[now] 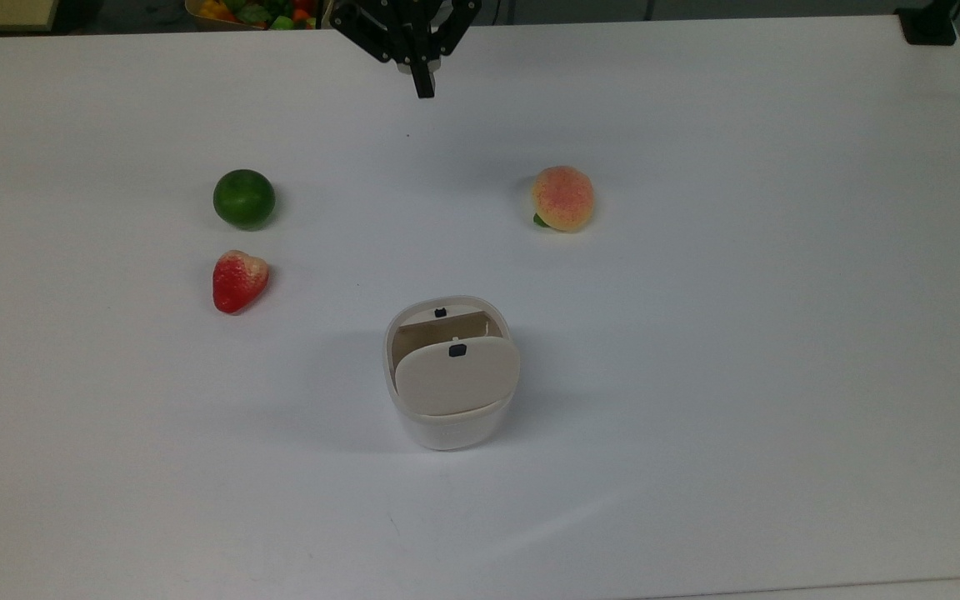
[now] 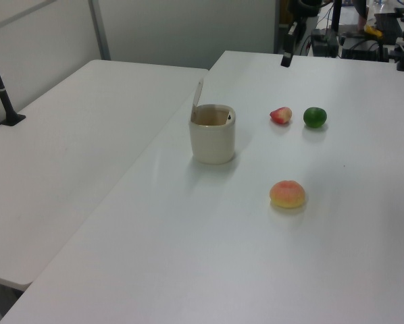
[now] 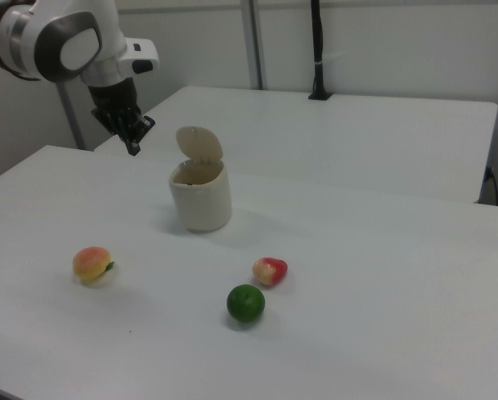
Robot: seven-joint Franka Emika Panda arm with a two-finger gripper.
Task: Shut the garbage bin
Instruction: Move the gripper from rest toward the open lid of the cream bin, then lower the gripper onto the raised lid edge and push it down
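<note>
Well apart from the open-lidded garbage bin (image 1: 451,375), the clenched claw (image 1: 424,90) hangs empty.

In the top view, bin (image 1: 450,375) sits mid-counter (image 1: 780,375), strawberry (image 1: 239,280) to its left with lime (image 1: 243,198) just behind it, peach (image 1: 562,197) off back-right, gripper (image 1: 423,87) at the far edge

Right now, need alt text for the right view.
A small white bin stands on a white table with its lid raised; the robot's shut gripper hangs up and to the right view's left. Nearer: a peach, strawberry and lime.
</note>
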